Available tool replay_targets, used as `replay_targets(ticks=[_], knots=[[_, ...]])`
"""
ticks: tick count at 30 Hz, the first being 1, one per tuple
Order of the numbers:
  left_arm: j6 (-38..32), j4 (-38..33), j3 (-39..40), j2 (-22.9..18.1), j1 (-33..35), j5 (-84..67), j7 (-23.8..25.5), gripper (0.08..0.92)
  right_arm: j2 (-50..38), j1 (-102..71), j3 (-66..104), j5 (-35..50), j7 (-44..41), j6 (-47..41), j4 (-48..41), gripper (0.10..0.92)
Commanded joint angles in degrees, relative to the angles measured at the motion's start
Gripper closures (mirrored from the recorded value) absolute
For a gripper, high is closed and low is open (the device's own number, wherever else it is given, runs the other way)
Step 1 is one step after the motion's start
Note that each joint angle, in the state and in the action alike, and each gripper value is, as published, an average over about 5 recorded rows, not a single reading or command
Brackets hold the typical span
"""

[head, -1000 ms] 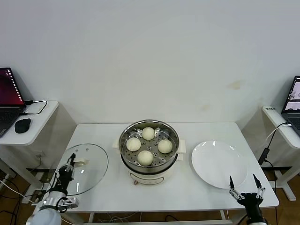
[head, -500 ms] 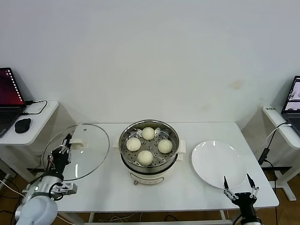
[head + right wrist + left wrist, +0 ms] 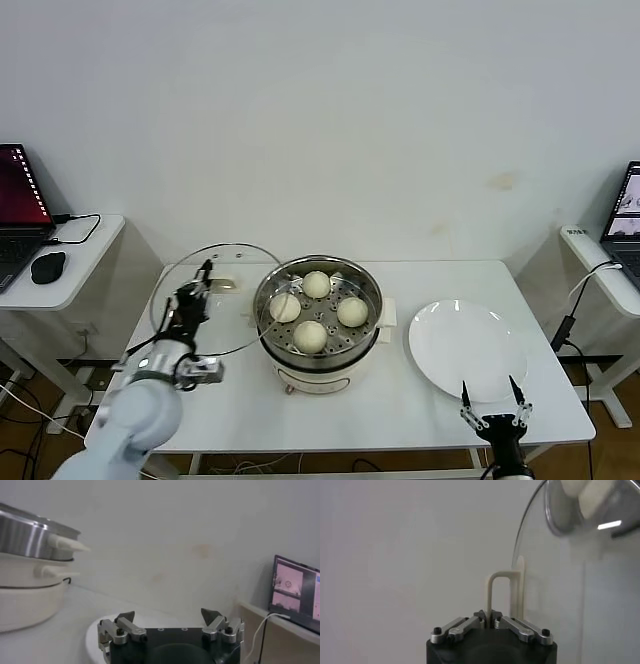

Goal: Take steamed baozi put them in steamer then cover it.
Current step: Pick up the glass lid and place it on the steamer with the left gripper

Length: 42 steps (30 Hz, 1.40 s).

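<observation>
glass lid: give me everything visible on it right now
The glass lid is round and transparent, with a thin metal rim and a cream-white loop handle at its centre. It is lifted off the table and tilted, just left of the steamer, not on it. The left claw is shut on its handle.

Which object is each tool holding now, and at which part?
The left tool holds the glass cover by its cream-white handle. The right tool is open, holding nothing.
</observation>
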Motion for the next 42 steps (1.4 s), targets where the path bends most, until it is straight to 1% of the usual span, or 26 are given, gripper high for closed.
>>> replay_targets(ticks=[1, 4, 7, 11, 16, 20, 26, 42], knots=[[6.1, 5.1, 16.0, -12.2, -15.0, 14.7, 9.6, 0.862, 2.0, 0.9, -0.8, -4.9, 1.5, 0.6, -2.0, 0.202], [6.3, 7.4, 16.4, -16.9, -15.6, 17.9, 11.4, 0.862, 2.2, 1.0, -0.9, -5.4, 1.5, 0.9, -2.4, 0.203], [6.5, 8.9, 16.2, -20.2, -15.5, 19.8, 12.6, 0.862, 2.2, 1.0, -0.9, -5.7, 1.5, 1.2, -2.8, 0.203], [7.1, 10.1, 15.9, -23.6, -15.1, 20.8, 13.6, 0.862, 2.2, 1.1, -0.8, -6.0, 1.6, 1.6, -3.2, 0.202], [7.4, 10.9, 16.2, -26.0, -14.3, 20.8, 13.8, 0.862, 2.2, 1.2, -0.8, -6.1, 1.6, 1.7, -3.3, 0.202], [7.2, 11.8, 17.0, -27.4, -13.8, 21.1, 13.1, 0.862, 2.2, 1.2, -0.8, -6.0, 1.6, 1.8, -3.5, 0.203], [6.4, 13.0, 17.6, -28.4, -13.2, 22.5, 12.3, 0.862, 2.2, 1.1, -0.9, -5.9, 1.6, 1.9, -3.6, 0.202], [4.7, 13.8, 16.5, -28.3, -11.5, 24.7, 11.1, 0.862, 2.0, 0.6, -1.3, -5.0, 1.3, 2.1, -3.7, 0.202]])
